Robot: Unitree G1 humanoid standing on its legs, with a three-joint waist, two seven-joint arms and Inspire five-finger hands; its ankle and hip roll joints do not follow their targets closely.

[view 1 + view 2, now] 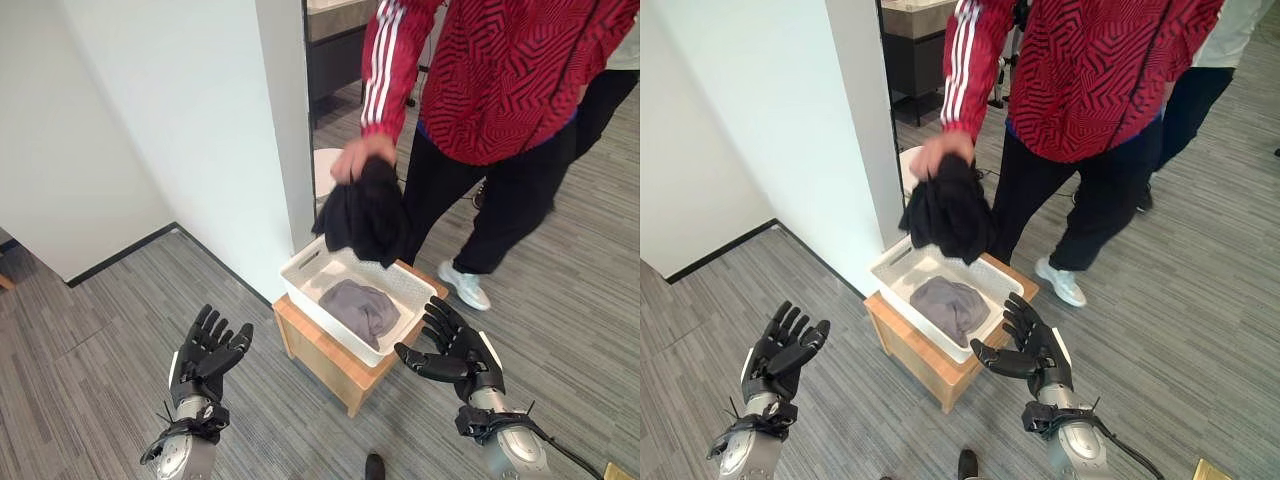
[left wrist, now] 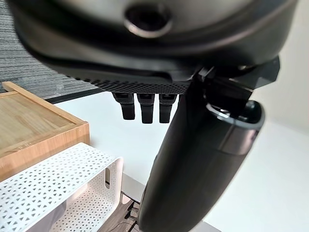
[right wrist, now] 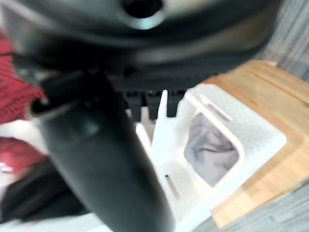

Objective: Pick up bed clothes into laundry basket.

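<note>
a person's hand (image 1: 352, 160) dangling a black garment (image 1: 367, 215) blocks the way above the basket (image 1: 410, 288).

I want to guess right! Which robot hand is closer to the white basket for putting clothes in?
Probably the right hand: it is open right beside the white basket on the wooden stand. The left hand, also open, is farther off over the floor. A person holds the black garment above the basket.

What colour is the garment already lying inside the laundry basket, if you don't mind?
Grey; the garment in the white laundry basket shows best in the left eye view.
</note>
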